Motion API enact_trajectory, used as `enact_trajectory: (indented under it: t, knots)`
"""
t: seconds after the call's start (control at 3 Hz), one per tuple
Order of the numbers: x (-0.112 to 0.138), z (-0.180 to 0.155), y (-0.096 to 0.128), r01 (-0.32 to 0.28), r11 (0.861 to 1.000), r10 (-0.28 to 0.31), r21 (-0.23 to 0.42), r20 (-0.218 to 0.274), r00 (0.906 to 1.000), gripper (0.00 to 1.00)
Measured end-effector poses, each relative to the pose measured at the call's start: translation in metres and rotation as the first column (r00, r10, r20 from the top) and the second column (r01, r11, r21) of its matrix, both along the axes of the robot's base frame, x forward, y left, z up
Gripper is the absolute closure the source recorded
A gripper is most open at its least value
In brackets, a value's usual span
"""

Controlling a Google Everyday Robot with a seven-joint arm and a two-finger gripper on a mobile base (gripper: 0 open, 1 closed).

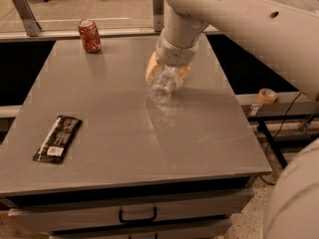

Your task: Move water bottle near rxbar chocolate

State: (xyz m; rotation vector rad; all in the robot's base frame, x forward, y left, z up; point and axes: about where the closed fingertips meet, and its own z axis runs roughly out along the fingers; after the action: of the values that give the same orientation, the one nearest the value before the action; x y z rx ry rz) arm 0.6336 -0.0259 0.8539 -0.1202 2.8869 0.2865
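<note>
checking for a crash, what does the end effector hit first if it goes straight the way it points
The end effector points down at the table. The water bottle sits right at its tip, so that likely comes first, then the table under it; any gap between them is unclear.

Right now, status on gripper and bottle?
Gripper over clear ribbed plastic bottle. Black flat bar wrapper near-left, well apart. Red soda can far-left, off the path.

Single pale arm (239,19) reaching in from the upper right, thick wrist (177,44) pointing straight down, gripper (167,78) low over the far middle of the tabletop (124,133), tan fingers (152,69) closing on either side of the water bottle (163,87)
</note>
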Motion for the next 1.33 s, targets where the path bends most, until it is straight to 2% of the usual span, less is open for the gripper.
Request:
enact_trajectory:
  t: [0.33,0.67,1.0,1.33]
  knots:
    - [-0.001,-0.009,0.011,-0.055,0.998,0.056,-0.030,0.007,0.9984,0.65]
    - [-0.018,-0.012,0.037,-0.194,0.980,0.193,-0.035,-0.023,0.9809,0.88]
    - [-0.061,0.017,0.074,-0.423,0.906,0.423,0.011,-0.047,0.9049,1.00]
    - [-0.066,0.015,0.075,-0.499,0.867,0.498,0.001,-0.044,0.8659,1.00]
